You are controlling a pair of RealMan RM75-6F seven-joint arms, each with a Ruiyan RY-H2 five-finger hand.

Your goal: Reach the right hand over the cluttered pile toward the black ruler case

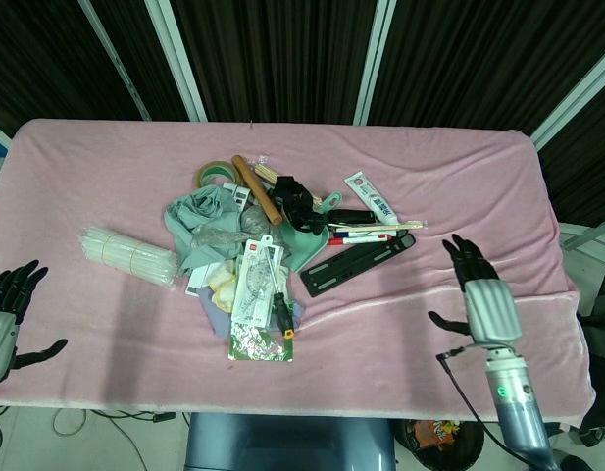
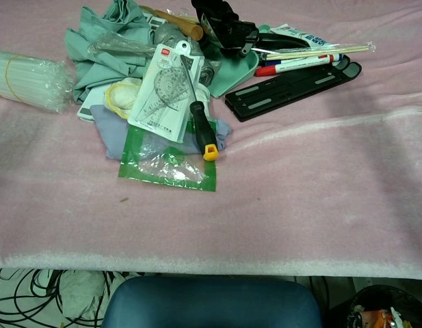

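The black ruler case (image 1: 357,263) lies flat on the pink cloth at the right edge of the pile, long and slanted; the chest view shows the ruler case (image 2: 293,87) near its top right. My right hand (image 1: 482,298) hovers over bare cloth to the right of the case, fingers spread and pointing away, holding nothing, well apart from the case. My left hand (image 1: 8,312) stays at the table's front left corner, fingers apart and empty. Neither hand appears in the chest view.
The pile holds a green cloth (image 1: 199,221), a clear protractor pack (image 1: 258,275), a screwdriver (image 2: 201,128), pens (image 1: 361,235), a toothpaste tube (image 1: 371,196), a wooden stick (image 1: 256,188) and tape roll (image 1: 214,172). A bundle of white straws (image 1: 127,255) lies left.
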